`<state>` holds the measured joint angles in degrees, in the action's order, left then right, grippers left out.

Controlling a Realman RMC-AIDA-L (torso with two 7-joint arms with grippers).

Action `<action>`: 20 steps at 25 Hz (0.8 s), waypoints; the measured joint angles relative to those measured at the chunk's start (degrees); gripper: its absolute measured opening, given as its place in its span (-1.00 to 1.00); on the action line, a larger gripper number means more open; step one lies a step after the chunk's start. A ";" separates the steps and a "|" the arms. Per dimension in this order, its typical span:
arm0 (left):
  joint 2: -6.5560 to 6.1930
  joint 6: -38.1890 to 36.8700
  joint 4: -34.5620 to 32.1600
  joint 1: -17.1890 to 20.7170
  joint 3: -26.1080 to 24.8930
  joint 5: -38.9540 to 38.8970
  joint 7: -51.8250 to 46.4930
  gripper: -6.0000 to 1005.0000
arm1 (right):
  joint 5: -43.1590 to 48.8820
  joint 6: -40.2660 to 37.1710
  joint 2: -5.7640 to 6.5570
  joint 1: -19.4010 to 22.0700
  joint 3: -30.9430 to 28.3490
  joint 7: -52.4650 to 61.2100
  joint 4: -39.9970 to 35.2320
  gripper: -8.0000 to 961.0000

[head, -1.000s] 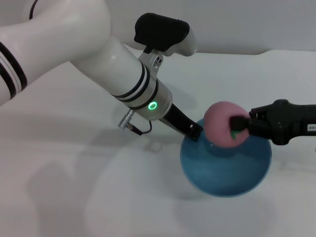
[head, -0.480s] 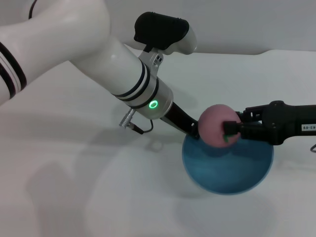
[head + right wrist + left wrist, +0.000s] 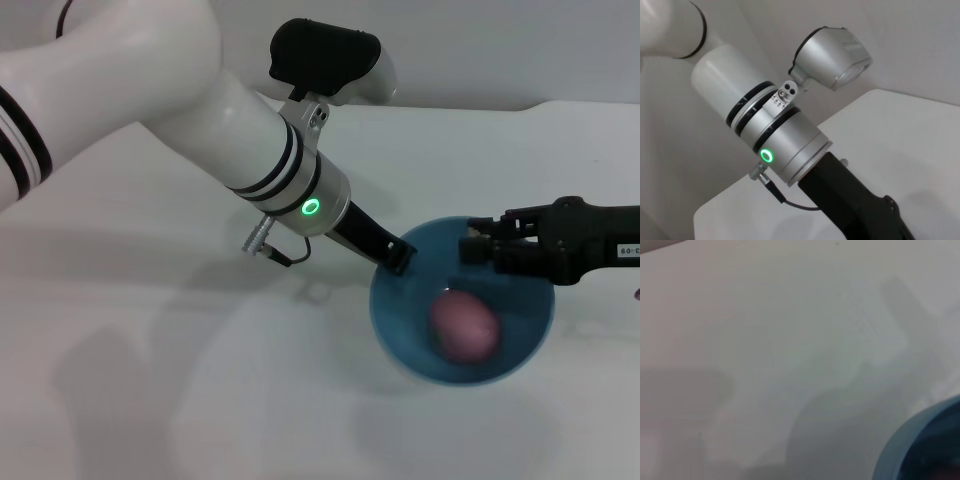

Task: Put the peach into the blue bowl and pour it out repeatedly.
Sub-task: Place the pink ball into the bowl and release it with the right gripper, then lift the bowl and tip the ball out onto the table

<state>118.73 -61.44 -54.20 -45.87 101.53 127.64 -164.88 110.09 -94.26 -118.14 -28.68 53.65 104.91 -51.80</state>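
The pink peach (image 3: 464, 324) lies inside the blue bowl (image 3: 398, 328), on its floor toward the front. My left gripper (image 3: 396, 259) is shut on the bowl's left rim and holds it on the white table. My right gripper (image 3: 480, 238) is open and empty, hovering over the bowl's far right rim, just above the peach. A piece of the bowl's rim (image 3: 912, 440) shows in the left wrist view. The right wrist view shows only my left arm and its black gripper body (image 3: 860, 210).
The white table (image 3: 200, 380) spreads to the left and front of the bowl. My big left forearm (image 3: 250, 140) crosses above the table's left and middle. A pale wall edge (image 3: 500, 105) runs along the back.
My right gripper carried the peach down over the bowl and let go. The peach dropped into the bowl. The left gripper stayed on the rim.
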 joint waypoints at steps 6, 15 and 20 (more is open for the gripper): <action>0.01 1.30 -0.01 0.00 0.25 0.15 0.08 -0.99 | -0.54 1.53 -0.08 0.57 -2.77 0.02 0.02 -0.24; 0.12 21.94 -0.88 3.48 10.98 -4.81 2.94 -0.99 | -4.30 3.54 0.34 3.99 -24.51 0.10 6.54 -0.24; 0.11 41.10 -0.46 6.86 20.72 -4.76 7.75 -0.99 | -4.36 4.11 0.37 7.47 -30.15 0.06 7.03 -0.24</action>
<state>118.83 -20.34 -54.66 -39.01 122.25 122.88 -157.13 105.72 -90.15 -117.77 -21.22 23.50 104.96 -44.77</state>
